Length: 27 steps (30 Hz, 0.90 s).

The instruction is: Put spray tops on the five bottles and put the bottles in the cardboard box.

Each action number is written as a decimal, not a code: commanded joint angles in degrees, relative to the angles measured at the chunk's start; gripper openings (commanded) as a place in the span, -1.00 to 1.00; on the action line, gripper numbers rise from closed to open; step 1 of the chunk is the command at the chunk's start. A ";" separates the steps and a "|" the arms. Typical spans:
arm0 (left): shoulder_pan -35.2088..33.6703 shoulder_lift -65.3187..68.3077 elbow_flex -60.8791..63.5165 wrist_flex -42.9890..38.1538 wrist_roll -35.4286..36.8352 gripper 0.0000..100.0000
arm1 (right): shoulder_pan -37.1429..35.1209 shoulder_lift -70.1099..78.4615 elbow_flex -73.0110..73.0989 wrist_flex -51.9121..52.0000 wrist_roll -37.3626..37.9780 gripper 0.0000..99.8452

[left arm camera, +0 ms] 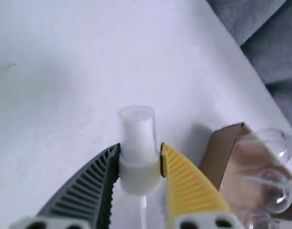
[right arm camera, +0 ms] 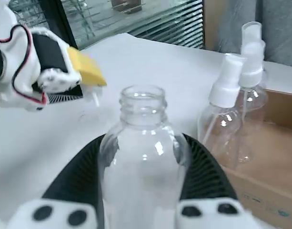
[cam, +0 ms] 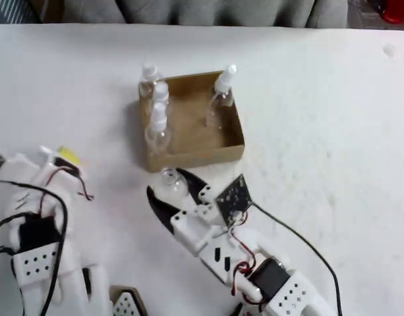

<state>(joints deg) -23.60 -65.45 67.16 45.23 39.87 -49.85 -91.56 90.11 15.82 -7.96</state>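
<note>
Five bottles counted. One open-necked bottle [right arm camera: 142,157] stands upright between right jaws, which are closed round its body, no top on it. Just beyond those jaws' tips sits one cardboard box [cam: 218,153] on table [cam: 333,99]. Four capped bottles [cam: 223,92] at it: three in row by wall nearer left jaws, one by far wall. Well off to side, left jaws pinch one spray top [left arm camera: 136,152] by its collar, tight.
</note>
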 commanded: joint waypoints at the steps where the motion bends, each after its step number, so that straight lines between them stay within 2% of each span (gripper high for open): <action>1: -5.67 -1.54 -4.31 -9.67 6.59 -0.96 | -0.22 -1.27 -0.18 -2.51 -0.09 -0.97; 7: -10.07 -1.63 -4.92 -17.05 7.47 -0.96 | -0.22 -1.27 0.53 -2.33 0.00 -0.97; 12: -10.15 -6.99 -9.49 -17.76 7.30 -0.96 | -2.24 -1.27 1.14 -2.42 0.09 -0.97; 14: -10.15 -10.86 -12.13 -17.49 4.66 -0.96 | -3.03 -1.27 1.14 -2.33 0.09 -0.97; 18: -8.75 -17.10 -19.52 -13.01 -1.14 -0.96 | -3.30 -0.92 1.14 -2.33 0.09 -0.97; 22: -6.11 -17.63 -30.33 -4.75 -1.14 -0.96 | -3.30 -0.92 1.14 -2.33 0.09 -0.97; 27: 1.36 -12.00 -44.66 6.59 -1.23 -0.96 | -3.30 -1.36 1.41 -1.10 0.18 -0.97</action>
<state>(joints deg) -27.82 -82.77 35.34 43.74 39.34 -52.75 -91.91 92.04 14.95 -8.04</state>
